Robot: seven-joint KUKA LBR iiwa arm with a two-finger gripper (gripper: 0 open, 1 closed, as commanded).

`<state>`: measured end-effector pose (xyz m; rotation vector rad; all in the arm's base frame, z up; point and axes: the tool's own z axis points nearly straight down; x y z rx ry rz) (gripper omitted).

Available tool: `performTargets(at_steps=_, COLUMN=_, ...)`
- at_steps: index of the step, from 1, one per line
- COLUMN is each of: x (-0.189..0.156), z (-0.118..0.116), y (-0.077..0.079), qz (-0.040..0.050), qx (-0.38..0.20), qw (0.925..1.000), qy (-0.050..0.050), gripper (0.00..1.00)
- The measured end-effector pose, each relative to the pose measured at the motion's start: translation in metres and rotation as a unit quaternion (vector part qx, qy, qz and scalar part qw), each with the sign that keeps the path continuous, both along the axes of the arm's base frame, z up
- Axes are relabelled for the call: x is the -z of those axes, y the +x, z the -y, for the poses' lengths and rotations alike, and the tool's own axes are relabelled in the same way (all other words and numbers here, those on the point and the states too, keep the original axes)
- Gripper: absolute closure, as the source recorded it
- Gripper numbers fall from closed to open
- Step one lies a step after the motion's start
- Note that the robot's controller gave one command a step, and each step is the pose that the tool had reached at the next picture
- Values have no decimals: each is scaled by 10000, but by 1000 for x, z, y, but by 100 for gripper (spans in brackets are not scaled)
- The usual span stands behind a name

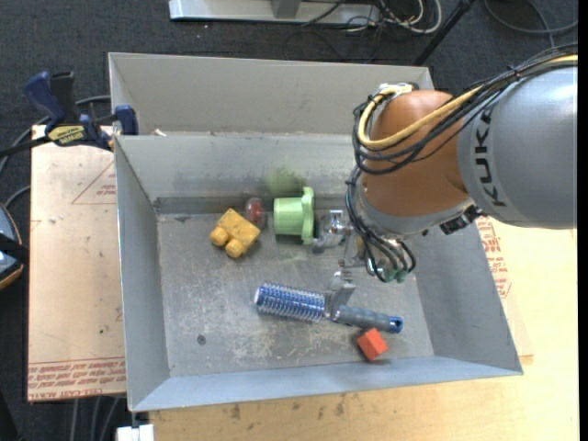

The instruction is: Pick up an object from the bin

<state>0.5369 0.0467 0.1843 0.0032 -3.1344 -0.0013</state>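
My gripper (339, 255) hangs low over the middle right of the bin, open, with bare bin floor between its fingers. One fingertip (333, 225) stands just right of a light green plastic spool (294, 215) lying on its side near the back wall. The other fingertip (344, 288) is right above a blue-bristled brush (292, 302), where its head meets the grey handle; I cannot tell whether it touches. An orange-red cube (371, 344) lies just in front of the brush handle's blue tip.
A yellow toy block (234, 232) and a small red thing (254, 210) lie left of the green spool near the back wall. The arm with its orange cover and cables overhangs the bin's right side.
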Motion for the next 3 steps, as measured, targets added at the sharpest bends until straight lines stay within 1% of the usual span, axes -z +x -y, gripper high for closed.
performTargets(at_steps=1, x=112, z=-5, y=-20, qz=77, qx=92, qw=9999, qy=9, gripper=0)
performTargets(at_steps=2, x=107, z=-6, y=-18, qz=107, qx=98, qw=9999, qy=16, gripper=100)
performTargets(at_steps=3, x=-75, z=-8, y=-38, qz=73, qx=-1402, qw=9901, qy=4, gripper=100)
